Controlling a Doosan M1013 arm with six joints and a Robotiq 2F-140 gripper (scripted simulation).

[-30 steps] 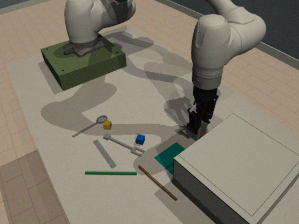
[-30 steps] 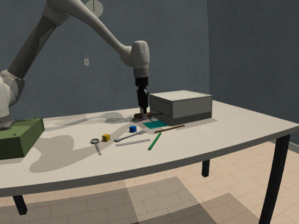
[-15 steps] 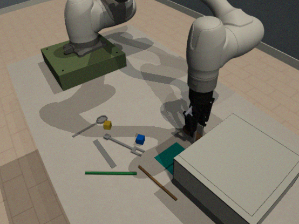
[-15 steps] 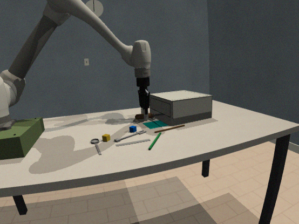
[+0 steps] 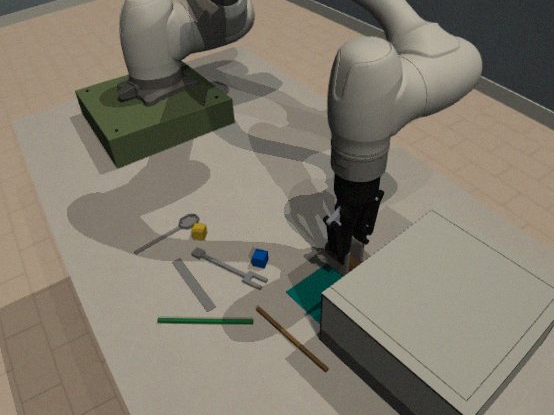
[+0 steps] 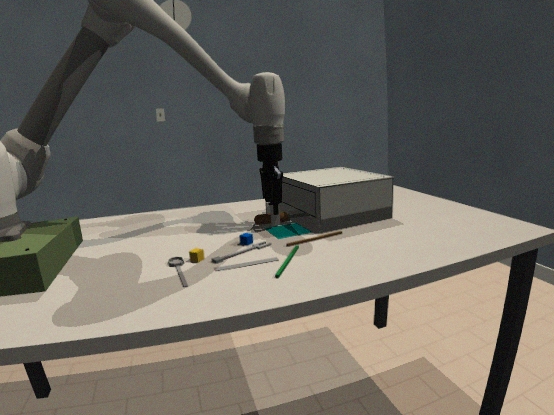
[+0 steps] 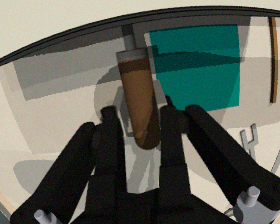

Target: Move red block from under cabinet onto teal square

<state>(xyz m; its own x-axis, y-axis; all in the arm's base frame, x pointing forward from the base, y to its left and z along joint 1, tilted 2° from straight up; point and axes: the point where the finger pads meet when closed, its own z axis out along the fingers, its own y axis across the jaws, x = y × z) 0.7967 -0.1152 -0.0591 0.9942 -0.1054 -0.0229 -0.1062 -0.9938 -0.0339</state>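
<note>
Two fingers nearly closed, clamping the brown handle (image 7: 139, 100).

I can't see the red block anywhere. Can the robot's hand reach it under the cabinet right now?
Probably not directly: the cabinet covers it, and the hand is shut on a brown-handled tool pointing toward the gap.

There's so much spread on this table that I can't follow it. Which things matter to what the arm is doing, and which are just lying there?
In use: gripper, shut on the brown-handled tool; cabinet; teal square. The red block is hidden.
Lying about: yellow cube, blue cube, green rod, brown stick, gray strip, loop-ended tool, forked tool.
</note>
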